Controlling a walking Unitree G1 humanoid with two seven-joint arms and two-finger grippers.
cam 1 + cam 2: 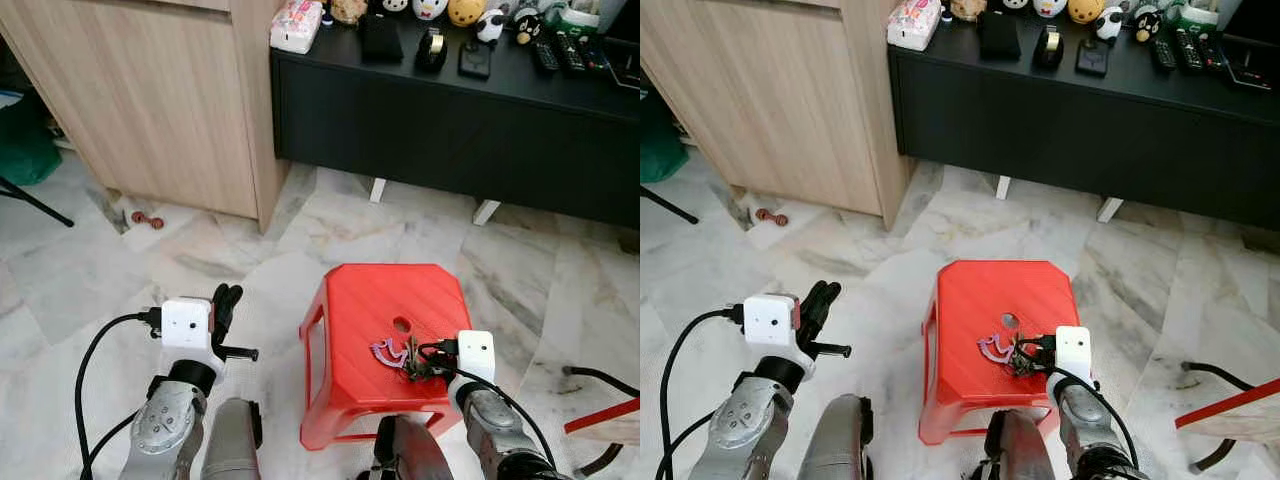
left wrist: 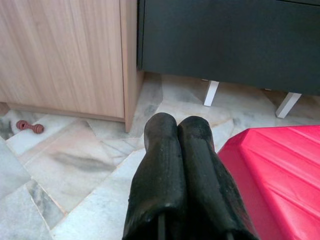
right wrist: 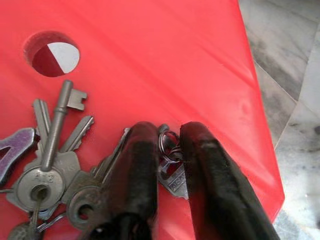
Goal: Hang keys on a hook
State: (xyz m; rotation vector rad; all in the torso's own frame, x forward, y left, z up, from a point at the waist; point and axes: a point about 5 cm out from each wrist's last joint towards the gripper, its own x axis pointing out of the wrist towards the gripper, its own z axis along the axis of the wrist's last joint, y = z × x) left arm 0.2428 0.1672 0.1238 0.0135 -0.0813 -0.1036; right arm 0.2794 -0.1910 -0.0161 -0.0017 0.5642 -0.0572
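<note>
The right gripper [image 3: 167, 145] is pressed down on the red plastic stool [image 1: 420, 290], its two fingers almost closed around the key ring of the bunch of keys [image 3: 60, 172]. The keys lie on the stool top, just beside its round hole [image 3: 52, 54]. The left gripper [image 2: 176, 150] is fully closed and empty, held over the marble floor [image 1: 80, 270], left of the stool.
</note>
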